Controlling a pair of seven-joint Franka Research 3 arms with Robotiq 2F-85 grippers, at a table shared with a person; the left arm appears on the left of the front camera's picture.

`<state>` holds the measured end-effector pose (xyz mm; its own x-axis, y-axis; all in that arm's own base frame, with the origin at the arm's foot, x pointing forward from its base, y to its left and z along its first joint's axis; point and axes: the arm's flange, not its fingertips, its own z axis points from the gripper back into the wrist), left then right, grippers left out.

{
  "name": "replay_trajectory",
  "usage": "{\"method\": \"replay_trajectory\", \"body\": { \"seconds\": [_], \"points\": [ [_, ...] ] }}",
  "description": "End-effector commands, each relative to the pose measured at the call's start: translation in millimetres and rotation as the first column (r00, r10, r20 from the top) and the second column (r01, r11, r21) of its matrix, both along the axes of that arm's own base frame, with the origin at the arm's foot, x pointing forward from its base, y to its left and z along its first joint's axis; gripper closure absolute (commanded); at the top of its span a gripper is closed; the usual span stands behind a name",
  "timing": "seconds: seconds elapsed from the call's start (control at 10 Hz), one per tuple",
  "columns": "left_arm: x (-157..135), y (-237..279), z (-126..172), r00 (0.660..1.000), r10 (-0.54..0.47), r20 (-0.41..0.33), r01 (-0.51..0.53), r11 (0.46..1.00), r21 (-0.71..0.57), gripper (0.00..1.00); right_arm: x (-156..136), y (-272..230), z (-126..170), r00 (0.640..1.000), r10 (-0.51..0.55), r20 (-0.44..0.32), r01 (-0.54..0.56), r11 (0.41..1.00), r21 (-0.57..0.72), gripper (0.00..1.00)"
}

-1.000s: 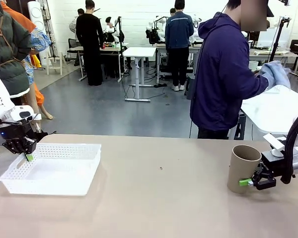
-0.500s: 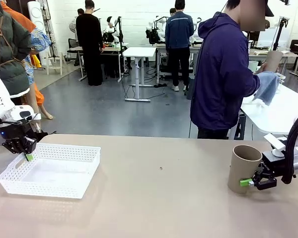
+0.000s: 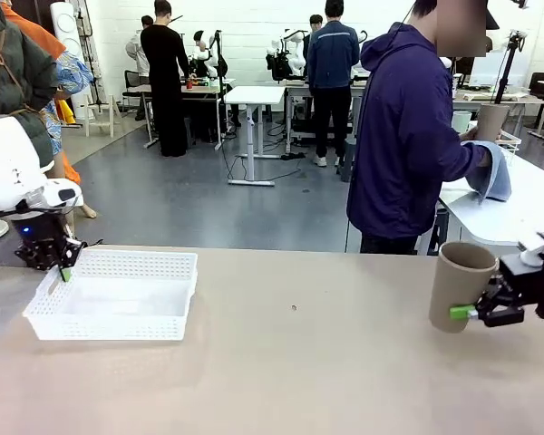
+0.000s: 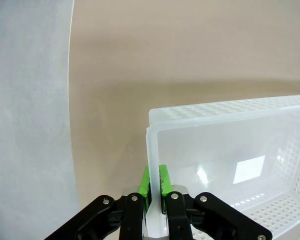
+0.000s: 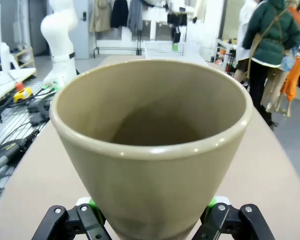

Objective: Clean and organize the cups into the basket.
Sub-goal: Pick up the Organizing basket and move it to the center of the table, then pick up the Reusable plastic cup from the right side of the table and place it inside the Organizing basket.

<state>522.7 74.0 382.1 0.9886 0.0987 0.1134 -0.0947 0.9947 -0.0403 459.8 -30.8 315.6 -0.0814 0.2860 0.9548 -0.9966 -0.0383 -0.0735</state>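
The white perforated basket (image 3: 114, 295) sits at the table's left. My left gripper (image 3: 64, 273) is shut on its left rim. In the left wrist view the green pads (image 4: 162, 181) of that gripper (image 4: 154, 183) pinch the basket's wall (image 4: 230, 150). At the right edge, my right gripper (image 3: 472, 314) is shut on the lower part of a tan cup (image 3: 461, 285), which is upright, slightly tilted and just off the table. The right wrist view looks into this cup (image 5: 155, 150), held in the gripper (image 5: 154, 204). The person holds another tan cup (image 3: 491, 120) with a blue cloth (image 3: 497, 174).
The person in a dark blue hoodie (image 3: 403, 136) stands at the far right side, turned toward a white side table (image 3: 517, 204). The beige table (image 3: 290, 362) stretches bare between basket and cup. Other people and tables stand far behind.
The left gripper has pulled the basket to the right and a little farther back. The right gripper has raised the tan cup and moved it right. The person has lifted a cup into the cloth.
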Motion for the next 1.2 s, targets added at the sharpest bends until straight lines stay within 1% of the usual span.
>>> {"method": "replay_trajectory", "body": {
  "seconds": [0.0, 0.2, 0.3, 0.4, 0.5, 0.7, 0.9, 1.0, 1.1],
  "points": [
    [-7.4, -34.6, 17.1, 1.000, 0.011, -0.009, -0.010, 0.998, 0.067, 1.00, -20.9, 6.1, 53.9, 0.996, -0.085, 0.018, 0.086, 0.996, -0.023, 0.38],
    [-4.4, -70.4, 25.3, 1.000, -0.023, -0.018, 0.025, 0.992, 0.120, 1.00, -25.5, 5.3, 101.0, 0.993, -0.112, 0.036, 0.113, 0.993, -0.025, 0.38],
    [-0.3, -89.8, 26.9, 0.999, -0.037, -0.034, 0.042, 0.991, 0.128, 1.00, -25.7, 6.2, 121.4, 0.993, -0.115, 0.034, 0.116, 0.993, -0.022, 0.38],
    [3.1, -106.3, 27.0, 0.998, -0.049, -0.050, 0.055, 0.990, 0.128, 1.00, -22.4, 6.3, 133.5, 0.992, -0.120, 0.024, 0.121, 0.993, -0.019, 0.38],
    [6.9, -123.1, 26.1, 0.997, -0.054, -0.062, 0.061, 0.991, 0.121, 1.00, -17.4, 5.6, 140.6, 0.993, -0.120, 0.004, 0.120, 0.993, -0.018, 0.38],
    [12.4, -157.3, 22.6, 0.994, -0.068, -0.083, 0.077, 0.991, 0.108, 1.00, -10.6, 0.5, 155.9, 0.992, -0.128, -0.012, 0.129, 0.992, 0.010, 0.38],
    [15.8, -187.2, 22.8, 0.993, -0.076, -0.091, 0.084, 0.992, 0.094, 1.00, -7.6, -4.1, 173.5, 0.982, -0.188, -0.019, 0.189, 0.982, 0.020, 0.38],
    [16.2, -204.7, 22.9, 0.993, -0.071, -0.094, 0.080, 0.993, 0.086, 1.00, -16.0, -1.4, 154.2, 0.992, -0.125, 0.011, 0.126, 0.992, -0.026, 0.38],
    [16.6, -221.2, 21.5, 0.993, -0.073, -0.093, 0.082, 0.992, 0.092, 1.00, -16.0, -1.4, 154.2, 0.992, -0.125, 0.011, 0.126, 0.992, -0.026, 0.38]
  ]
}}
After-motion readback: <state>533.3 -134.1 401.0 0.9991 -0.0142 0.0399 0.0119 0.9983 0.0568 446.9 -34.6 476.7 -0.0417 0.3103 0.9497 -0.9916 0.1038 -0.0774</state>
